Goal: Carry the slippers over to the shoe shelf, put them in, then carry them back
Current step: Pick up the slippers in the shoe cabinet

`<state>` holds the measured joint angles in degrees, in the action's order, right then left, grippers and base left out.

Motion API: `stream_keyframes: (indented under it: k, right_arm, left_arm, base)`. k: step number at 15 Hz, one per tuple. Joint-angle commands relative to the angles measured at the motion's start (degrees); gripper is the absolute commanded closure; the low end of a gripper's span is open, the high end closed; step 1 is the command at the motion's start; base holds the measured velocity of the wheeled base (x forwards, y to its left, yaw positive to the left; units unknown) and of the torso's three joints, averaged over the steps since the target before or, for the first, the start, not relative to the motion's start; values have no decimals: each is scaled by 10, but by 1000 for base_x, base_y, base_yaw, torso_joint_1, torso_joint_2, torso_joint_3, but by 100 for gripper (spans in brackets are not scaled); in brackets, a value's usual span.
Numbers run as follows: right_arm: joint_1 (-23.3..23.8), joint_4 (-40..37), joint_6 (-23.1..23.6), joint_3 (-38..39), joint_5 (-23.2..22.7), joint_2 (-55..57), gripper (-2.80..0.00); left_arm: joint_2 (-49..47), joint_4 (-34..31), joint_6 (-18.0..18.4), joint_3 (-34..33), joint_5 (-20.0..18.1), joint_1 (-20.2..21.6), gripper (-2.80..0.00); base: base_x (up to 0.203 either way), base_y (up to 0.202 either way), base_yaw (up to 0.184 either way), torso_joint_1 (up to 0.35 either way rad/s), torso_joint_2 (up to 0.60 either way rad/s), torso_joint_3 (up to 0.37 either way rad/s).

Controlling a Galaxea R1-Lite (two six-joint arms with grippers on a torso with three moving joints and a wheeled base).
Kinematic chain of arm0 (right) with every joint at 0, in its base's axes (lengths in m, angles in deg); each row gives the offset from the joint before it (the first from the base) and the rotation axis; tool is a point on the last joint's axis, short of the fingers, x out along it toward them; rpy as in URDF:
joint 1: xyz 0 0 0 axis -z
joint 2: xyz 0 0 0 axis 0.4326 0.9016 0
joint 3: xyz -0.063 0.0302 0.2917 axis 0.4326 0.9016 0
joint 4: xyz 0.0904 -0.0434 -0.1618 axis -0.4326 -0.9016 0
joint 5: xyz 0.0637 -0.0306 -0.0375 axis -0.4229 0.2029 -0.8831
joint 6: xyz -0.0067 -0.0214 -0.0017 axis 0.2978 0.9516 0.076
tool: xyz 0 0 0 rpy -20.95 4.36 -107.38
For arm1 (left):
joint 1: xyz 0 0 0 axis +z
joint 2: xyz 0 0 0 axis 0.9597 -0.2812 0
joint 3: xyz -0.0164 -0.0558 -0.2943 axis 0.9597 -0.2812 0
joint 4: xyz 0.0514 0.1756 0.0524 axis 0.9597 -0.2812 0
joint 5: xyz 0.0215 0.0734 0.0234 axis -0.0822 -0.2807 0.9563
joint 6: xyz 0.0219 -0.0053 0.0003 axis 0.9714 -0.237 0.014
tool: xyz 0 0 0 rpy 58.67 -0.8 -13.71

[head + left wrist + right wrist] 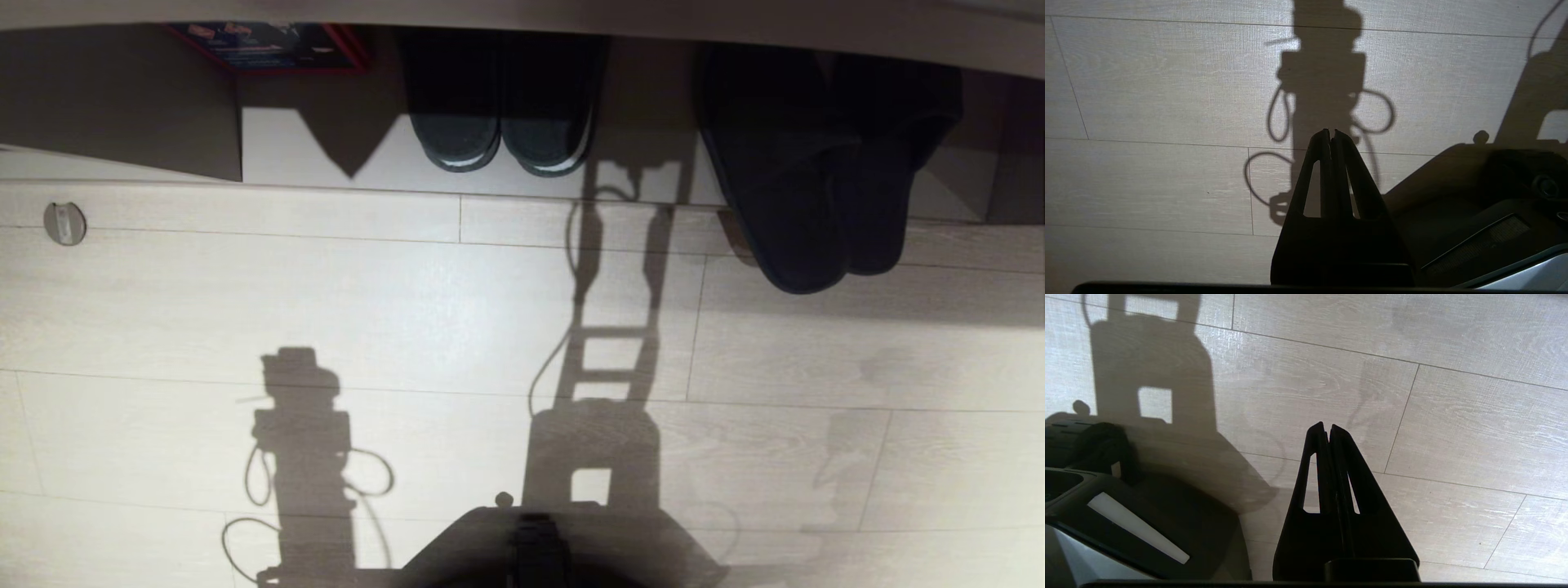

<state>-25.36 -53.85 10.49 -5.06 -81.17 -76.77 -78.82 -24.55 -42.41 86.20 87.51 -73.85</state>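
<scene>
Head view alone shows the shoe shelf [645,90] along the frame's top, holding the slippers [824,180] at upper right, toes overhanging the floor [408,310]. Wrist views show my left end effector [1332,132] and right end effector [1327,426] closed, empty, above floor.

I see soft, matt cloth slippers [816,180] at two o'clock, a pale wood-grain floor [326,286] with slight sheen, and smooth beige shelf board [522,12].
</scene>
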Motion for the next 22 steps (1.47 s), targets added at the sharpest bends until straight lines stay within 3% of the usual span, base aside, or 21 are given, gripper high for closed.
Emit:
stream_keyframes:
  k: [1,6,9,12,17,22]
  right_arm:
    - [0,0,-1,0,1,1,0]
    - [0,2,-4,0,0,1,0]
    - [0,-29,-2,-89,-14,27,0]
    - [-2,-23,-2,-171,-25,178,0]
    - [-9,180,23,-203,-53,524,0]
    - [-39,397,70,-207,-89,742,0]
  left_arm:
    - [-1,0,-1,-1,0,0,0]
    - [0,0,-1,-1,0,0,0]
    - [0,0,-1,-1,0,0,0]
    - [-1,0,-1,-1,0,0,0]
    - [0,0,-1,-1,0,0,0]
    - [0,0,0,-1,0,0,0]
  base:
    - [0,0,0,0,0,0]
    - [0,0,0,0,0,0]
    - [0,0,0,0,0,0]
    - [0,0,0,0,0,0]
    - [0,0,0,0,0,0]
    - [0,0,0,0,0,0]
